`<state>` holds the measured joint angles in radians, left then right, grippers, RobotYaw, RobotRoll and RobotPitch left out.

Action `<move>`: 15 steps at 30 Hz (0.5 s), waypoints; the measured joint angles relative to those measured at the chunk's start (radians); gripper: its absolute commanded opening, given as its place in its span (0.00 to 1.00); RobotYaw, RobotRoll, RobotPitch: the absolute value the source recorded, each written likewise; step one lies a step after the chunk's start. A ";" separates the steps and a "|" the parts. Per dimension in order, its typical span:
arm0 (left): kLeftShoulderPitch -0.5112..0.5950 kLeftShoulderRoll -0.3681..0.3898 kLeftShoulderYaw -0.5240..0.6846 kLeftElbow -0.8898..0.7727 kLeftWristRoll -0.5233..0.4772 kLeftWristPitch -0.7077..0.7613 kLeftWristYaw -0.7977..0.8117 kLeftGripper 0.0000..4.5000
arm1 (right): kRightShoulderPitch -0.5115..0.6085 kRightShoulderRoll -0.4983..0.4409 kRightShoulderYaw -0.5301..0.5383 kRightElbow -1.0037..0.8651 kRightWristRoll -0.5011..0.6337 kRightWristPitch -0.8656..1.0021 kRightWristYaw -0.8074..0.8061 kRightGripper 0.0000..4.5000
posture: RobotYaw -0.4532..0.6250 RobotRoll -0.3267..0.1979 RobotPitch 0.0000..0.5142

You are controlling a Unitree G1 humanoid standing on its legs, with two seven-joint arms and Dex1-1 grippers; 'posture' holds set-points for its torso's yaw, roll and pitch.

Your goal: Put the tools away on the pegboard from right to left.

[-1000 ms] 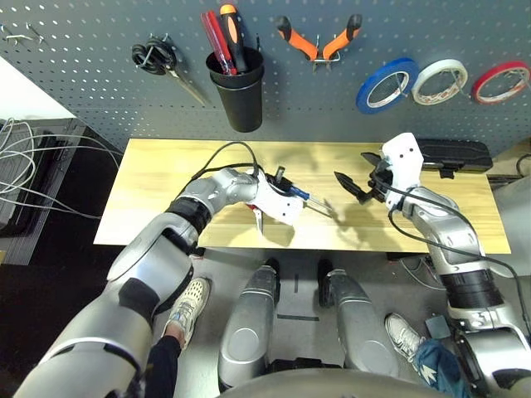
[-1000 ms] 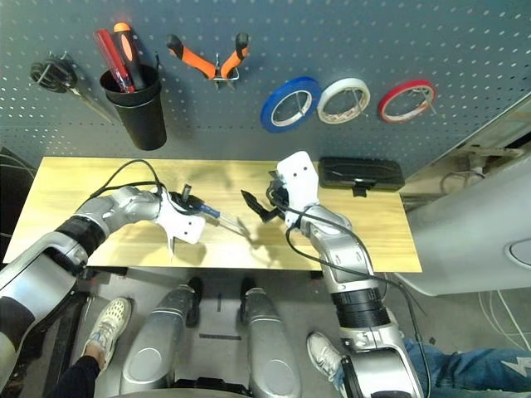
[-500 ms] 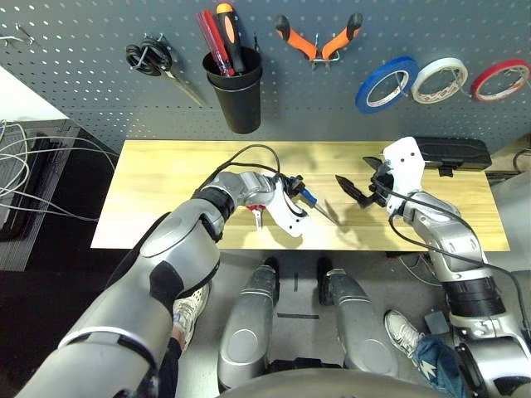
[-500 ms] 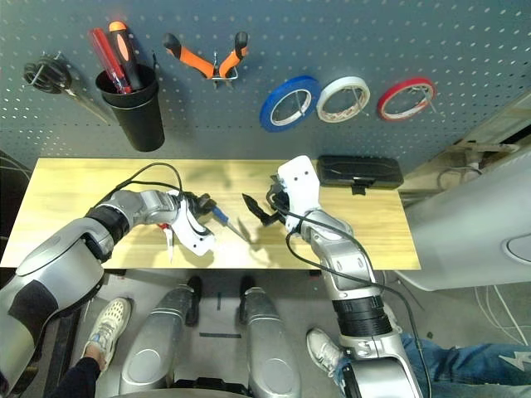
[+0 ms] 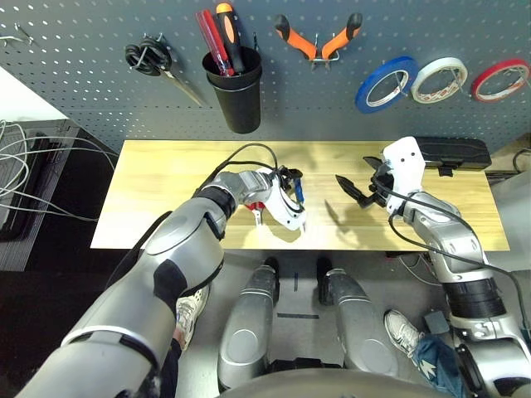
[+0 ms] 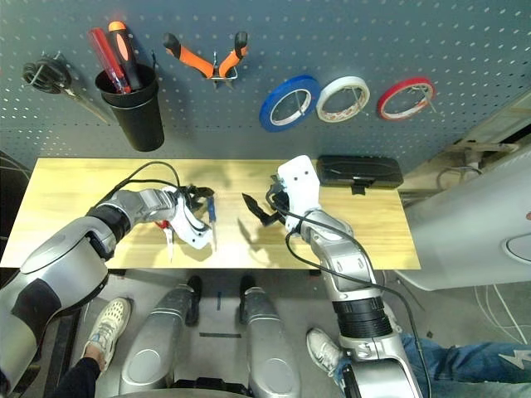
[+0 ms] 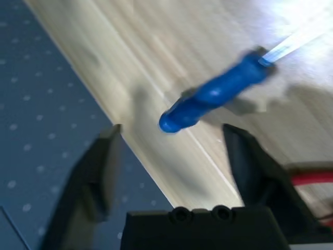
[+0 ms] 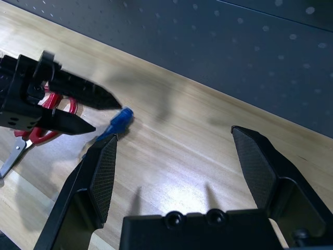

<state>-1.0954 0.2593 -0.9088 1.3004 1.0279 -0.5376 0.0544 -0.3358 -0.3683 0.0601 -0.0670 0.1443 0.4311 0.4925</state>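
Observation:
The small blue-handled screwdriver [image 7: 213,94] lies loose on the wooden table [image 5: 158,178], just beyond the tips of my left gripper [image 5: 292,184], which is open and not touching it. The red-handled scissors [image 5: 255,209] lie under that wrist. My right gripper [image 5: 353,189] hovers open and empty to the right of the screwdriver [image 8: 118,122]. On the pegboard [image 5: 99,91] hang the blue tape ring [image 5: 386,84] and the orange-and-black pliers [image 5: 319,37].
A black cup [image 5: 239,91] on the pegboard holds a red and an orange screwdriver. Black-handled scissors [image 5: 153,60] hang left of it. White [image 5: 440,79] and red [image 5: 500,80] tape rings hang at the right. A black box [image 5: 452,155] sits at the table's back right.
My left gripper has opened and let go of the blue screwdriver, which has swung from pointing right to pointing at the table's front edge. The right arm has stayed put.

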 measured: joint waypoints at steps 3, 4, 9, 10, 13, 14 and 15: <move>0.001 0.000 0.058 0.000 -0.058 0.001 -0.045 0.99 | -0.013 0.000 0.000 0.014 0.000 0.000 0.004 1.00 | 0.50 0.62 0.64; 0.002 0.000 0.083 -0.002 -0.085 0.001 -0.065 0.99 | -0.017 0.000 0.000 0.020 0.000 -0.001 0.005 1.00 | 0.51 0.62 0.63; 0.006 0.003 0.259 -0.046 -0.260 0.060 -0.210 0.99 | -0.042 0.000 0.001 0.053 -0.001 -0.012 0.014 1.00 | 0.53 0.62 0.61; 0.009 0.003 0.300 -0.070 -0.301 0.090 -0.239 0.99 | -0.047 0.000 0.001 0.061 -0.002 -0.016 0.015 1.00 | 0.53 0.62 0.60; 0.040 0.000 0.423 -0.183 -0.423 0.226 -0.315 0.99 | -0.056 0.000 0.002 0.081 -0.003 -0.027 0.022 1.00 | 0.54 0.62 0.59; 0.060 0.000 0.453 -0.229 -0.454 0.276 -0.343 0.99 | -0.059 0.001 0.003 0.086 -0.003 -0.030 0.024 1.00 | 0.55 0.62 0.58; 0.088 -0.003 0.483 -0.285 -0.487 0.336 -0.375 0.99 | -0.062 0.001 0.003 0.095 -0.003 -0.037 0.025 1.00 | 0.55 0.62 0.58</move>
<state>-1.0073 0.2562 -0.4254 1.0156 0.5413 -0.2018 -0.3204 -0.3977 -0.3674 0.0633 0.0279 0.1414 0.3946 0.5173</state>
